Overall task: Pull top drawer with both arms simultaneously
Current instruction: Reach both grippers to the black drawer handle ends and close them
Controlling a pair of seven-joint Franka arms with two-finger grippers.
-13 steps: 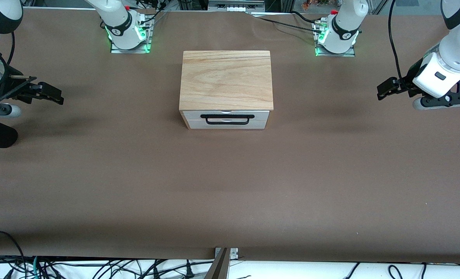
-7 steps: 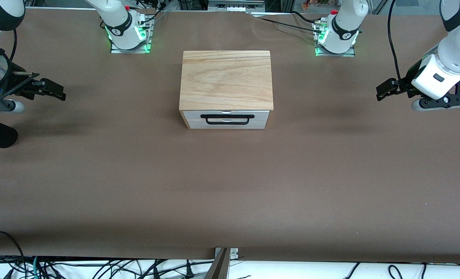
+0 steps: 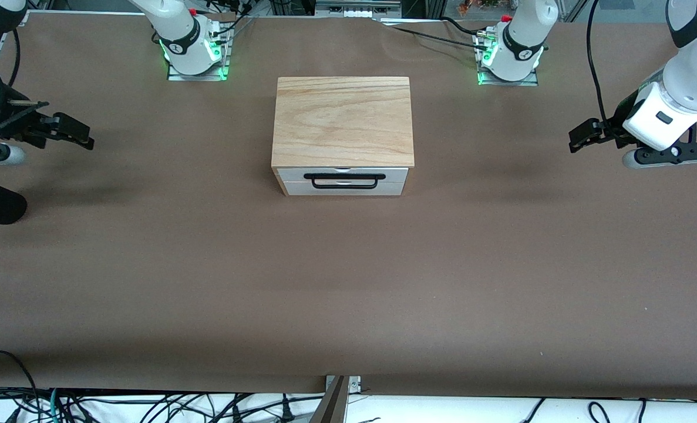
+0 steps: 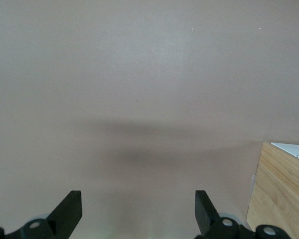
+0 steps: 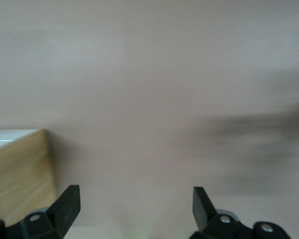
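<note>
Front view first: top drawer [image 3: 343, 174] sitting fully shut in the small wood-topped cabinet [image 3: 343, 120], about midway between the two arm bases [image 3: 194, 56] and facing the front camera. White front panel, long thin black bar handle [image 3: 344, 179] running across it, white drawer front [image 3: 343, 188] directly underneath with a black bar handle of its own.

Handling guess: rigid panel, rigid bar, nothing soft or breakable. Probably light and easy-sliding, but the whole cabinet looks small enough to skid along the brown table [image 3: 348, 282] if tugged hard or unevenly. Only sensible place to grab: that bar, one gripper toward each end, so the pull stays square and doesn't jam the drawer crooked. Thin bar standing just off the panel, so not much room for fingers to get around it.

Orientation: long axis of drawer and handle running from the right arm's end of the table to the left arm's end. Front pointing at the front camera, so pull direction straight toward that camera, away from the bases.

Right gripper [image 3: 69, 134] hanging over bare table well out at the right arm's end, fingers spread wide, nothing held. Left gripper [image 3: 583, 136] same story over the left arm's end, wide and empty. Both well apart from the handle. Wrist views just showing spread fingertips [image 4: 70, 211] over table, plus a corner of the cabinet at the edge.
</note>
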